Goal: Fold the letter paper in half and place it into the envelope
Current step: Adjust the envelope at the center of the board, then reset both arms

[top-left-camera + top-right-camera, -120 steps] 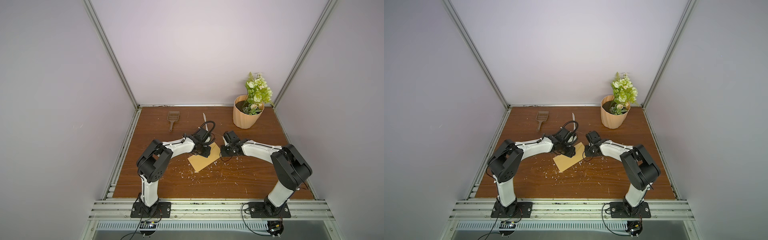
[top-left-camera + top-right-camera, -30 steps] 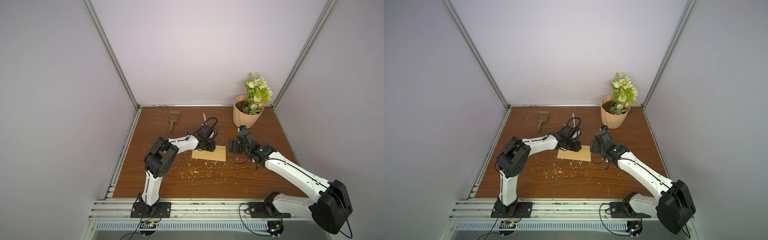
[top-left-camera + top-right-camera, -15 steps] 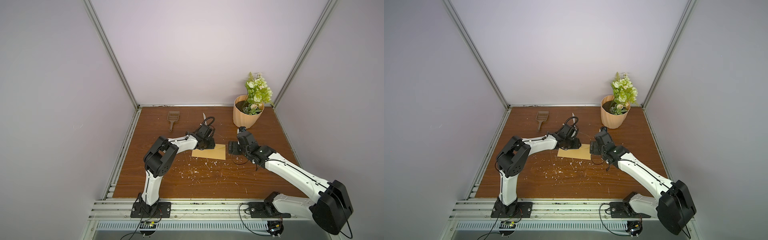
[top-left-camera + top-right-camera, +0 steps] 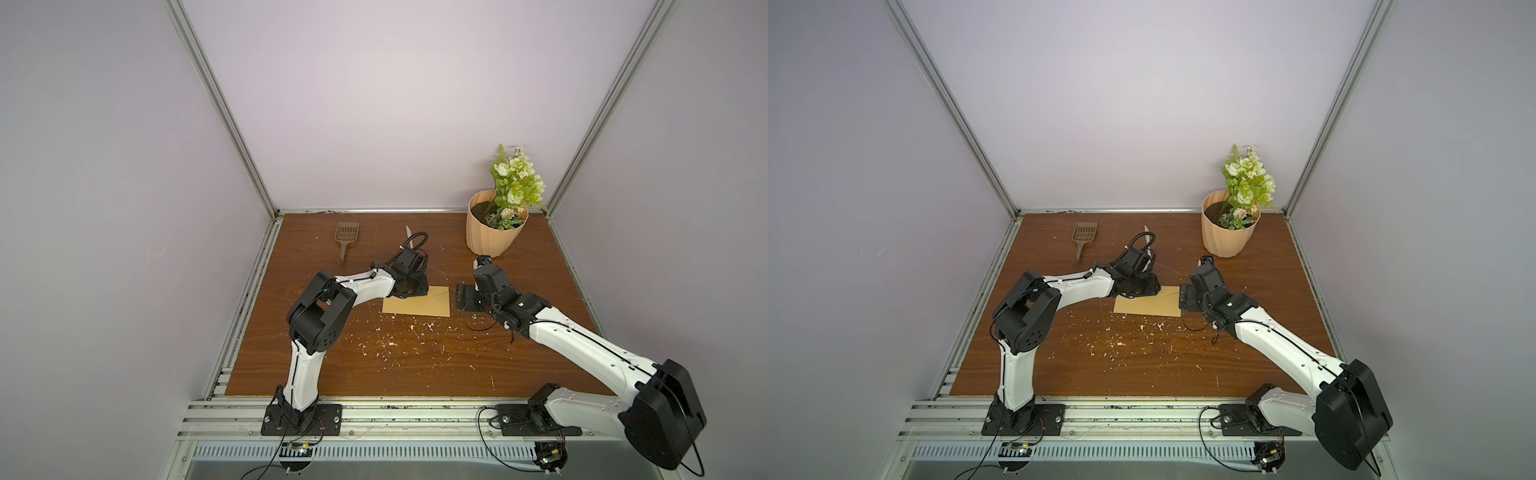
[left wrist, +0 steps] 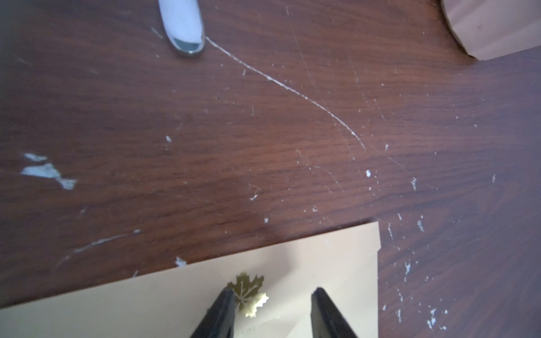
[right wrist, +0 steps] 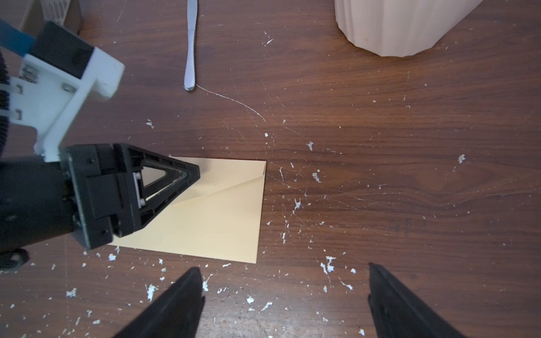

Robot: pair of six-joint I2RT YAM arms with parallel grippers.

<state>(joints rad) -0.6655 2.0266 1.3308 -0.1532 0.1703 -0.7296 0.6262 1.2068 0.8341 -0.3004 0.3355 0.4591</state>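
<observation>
A brown wood-grain tabletop (image 4: pixel 374 374), littered with small white flecks (image 4: pixel 390 343) and marked by a long, curved pale scratch (image 5: pixel 292 90), sits between pale lilac walls (image 4: pixel 374 104). In its far right corner stands a ribbed peach pot (image 4: pixel 494 237) holding green and white flowers (image 4: pixel 515 183). Near the far left lies a brown slotted scoop (image 4: pixel 345 239), and between scoop and pot a silver table knife (image 6: pixel 191 58) lies flat, the scratch starting at its rounded end.

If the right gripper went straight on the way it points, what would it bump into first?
The right gripper, jaws open, would probably hit the bare wooden table just beside the envelope, not the envelope itself, though depth is unclear.
</observation>
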